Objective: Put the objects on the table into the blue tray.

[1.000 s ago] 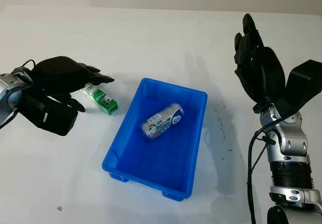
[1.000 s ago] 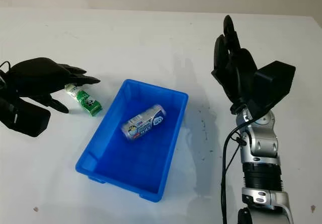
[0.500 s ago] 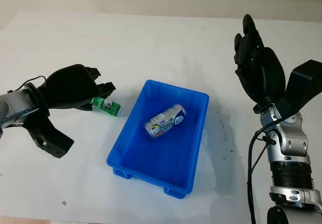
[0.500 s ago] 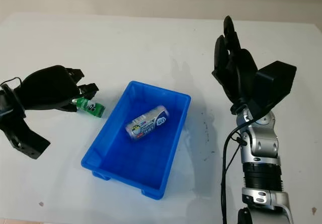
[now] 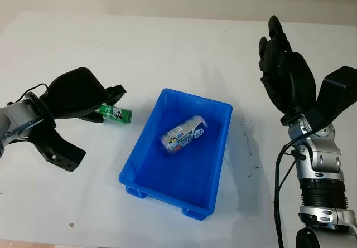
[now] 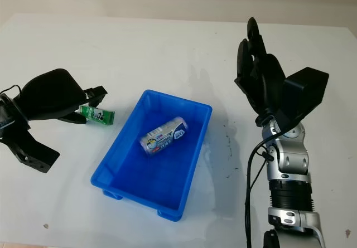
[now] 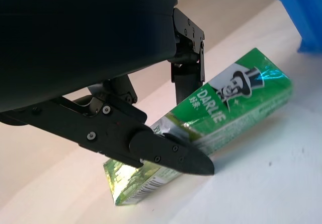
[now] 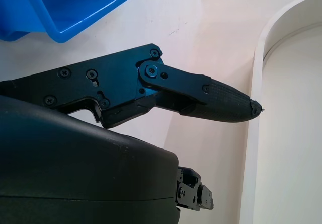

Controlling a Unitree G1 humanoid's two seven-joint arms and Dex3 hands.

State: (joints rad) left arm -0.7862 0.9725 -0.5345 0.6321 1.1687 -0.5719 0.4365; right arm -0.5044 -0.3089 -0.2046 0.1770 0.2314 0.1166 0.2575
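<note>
A green toothpaste box point(image 5: 117, 113) lies on the white table, left of the blue tray point(image 5: 167, 195). My left hand point(image 5: 110, 98) comes in from the left and is shut on the box's near end. In the left wrist view the thumb point(image 7: 171, 156) crosses the front of the green box point(image 7: 226, 108) and two fingers point(image 7: 186, 78) press behind it. A silver and blue packet point(image 5: 182, 135) lies inside the tray. My right hand point(image 5: 281, 64) is open and held up in the air, right of the tray.
The table's far edge runs along the top of the head views. In the right wrist view a curved white edge point(image 8: 261, 53) passes behind my fingers point(image 8: 221, 100), and a corner of the tray point(image 8: 75, 7) shows.
My left hand has tipped down and closed its fingers over the green box. The box has turned from slanted to nearly level. The right hand has stayed still.
</note>
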